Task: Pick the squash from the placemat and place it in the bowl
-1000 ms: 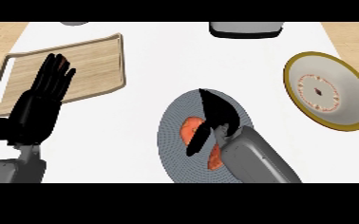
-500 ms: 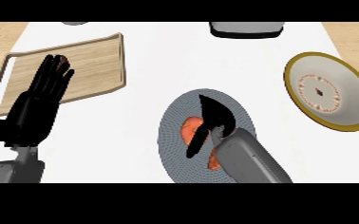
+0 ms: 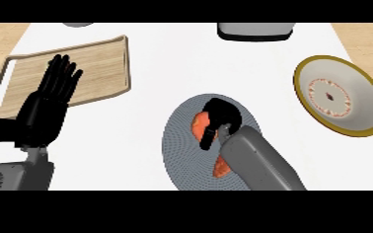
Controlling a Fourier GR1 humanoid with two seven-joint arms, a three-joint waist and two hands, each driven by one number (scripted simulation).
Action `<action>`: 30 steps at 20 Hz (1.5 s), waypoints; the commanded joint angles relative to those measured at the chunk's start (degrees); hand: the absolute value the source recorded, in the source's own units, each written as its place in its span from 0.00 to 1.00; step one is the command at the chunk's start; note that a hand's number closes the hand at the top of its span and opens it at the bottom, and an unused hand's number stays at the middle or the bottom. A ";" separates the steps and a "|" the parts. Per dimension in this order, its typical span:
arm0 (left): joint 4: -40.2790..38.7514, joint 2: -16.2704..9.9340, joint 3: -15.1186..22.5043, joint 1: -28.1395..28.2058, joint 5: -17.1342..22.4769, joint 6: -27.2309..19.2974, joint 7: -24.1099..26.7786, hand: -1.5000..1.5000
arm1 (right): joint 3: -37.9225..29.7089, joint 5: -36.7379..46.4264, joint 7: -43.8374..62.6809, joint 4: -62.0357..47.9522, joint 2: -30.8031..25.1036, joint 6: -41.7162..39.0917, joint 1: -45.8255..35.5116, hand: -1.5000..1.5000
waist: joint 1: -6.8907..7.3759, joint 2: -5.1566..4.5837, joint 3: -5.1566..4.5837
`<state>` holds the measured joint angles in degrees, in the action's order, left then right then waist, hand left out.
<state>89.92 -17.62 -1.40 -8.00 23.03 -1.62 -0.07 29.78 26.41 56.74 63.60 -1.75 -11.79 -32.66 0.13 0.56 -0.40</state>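
On the grey round placemat [image 3: 182, 148], in the head view, you had the right robot hand [image 3: 218, 118] lying over the orange squash [image 3: 199, 126]. Its fingers were curled down over the squash, with one black finger crossing the orange flesh, so the hand was closed around it. The squash sat on the placemat, partly hidden: one orange patch showed just left of the fingers, and a separate orange object showed lower down, beside the grey forearm [image 3: 258, 160] that came in from the lower edge. You could not tell from this view whether the squash was lifted or resting on the mat.

Well to the right of that hand, the bowl [image 3: 334, 95] stood on the white table [image 3: 167, 64], cream inside with a yellow rim and a ring of small marks around its middle. It was apart from the placemat.

Far to the left of the right robot hand, your left robot hand [image 3: 45, 108] showed near the left edge, fingers straight and spread, pointing up, holding nothing. Its fingertips overlapped the wooden tray [image 3: 98, 69] lying behind it.

Beyond the right hand, at the far edge of the table, a grey dark-based container [image 3: 255, 30] was cut off by the view's top.
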 commanded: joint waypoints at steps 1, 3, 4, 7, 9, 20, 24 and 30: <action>-2.21 -0.14 -1.44 -1.61 0.01 1.29 0.21 0.50 | 1.99 -0.09 1.65 -1.80 1.67 -4.42 -1.59 1.00 | 0.17 -0.61 0.39; 1.56 -0.72 -2.61 3.02 0.81 3.20 0.27 0.50 | 0.53 2.56 -1.20 -1.75 1.41 -3.93 0.07 1.00 | 0.23 -0.54 0.40; 1.86 0.07 -1.48 1.37 -1.09 1.28 -1.07 0.50 | 0.16 1.88 0.83 -1.47 1.67 -4.97 -2.72 1.00 | 0.22 -0.55 0.40; 2.90 1.99 -0.57 1.69 -1.90 0.61 -1.46 0.50 | 2.35 0.34 -0.41 -3.87 1.68 -3.07 -3.91 1.00 | 0.40 -0.58 0.41; 1.53 1.81 -1.74 0.75 -1.77 1.22 -1.20 0.50 | -0.44 3.85 -2.15 -4.56 1.42 -6.78 -5.09 1.00 | 0.15 -0.57 0.40; 2.73 0.55 -3.86 5.86 -0.67 1.61 0.15 0.50 | 6.38 9.02 -44.06 32.82 -40.08 2.36 19.79 1.00 | -3.64 0.35 0.45; 3.44 -0.92 -5.01 3.91 -0.18 1.10 -2.38 0.50 | -3.91 7.00 -43.85 41.38 -46.41 9.47 26.34 1.00 | -3.65 0.20 0.44; 3.89 -0.09 -5.01 3.69 0.60 1.60 -2.82 0.50 | -18.14 2.07 -38.89 53.49 -52.10 12.71 35.48 1.00 | -3.16 0.06 0.37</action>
<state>93.95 -17.54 -5.78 -3.24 22.85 -0.32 -2.08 19.35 30.98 15.46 109.86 -50.84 -1.77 -2.27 -3.29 0.77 -0.01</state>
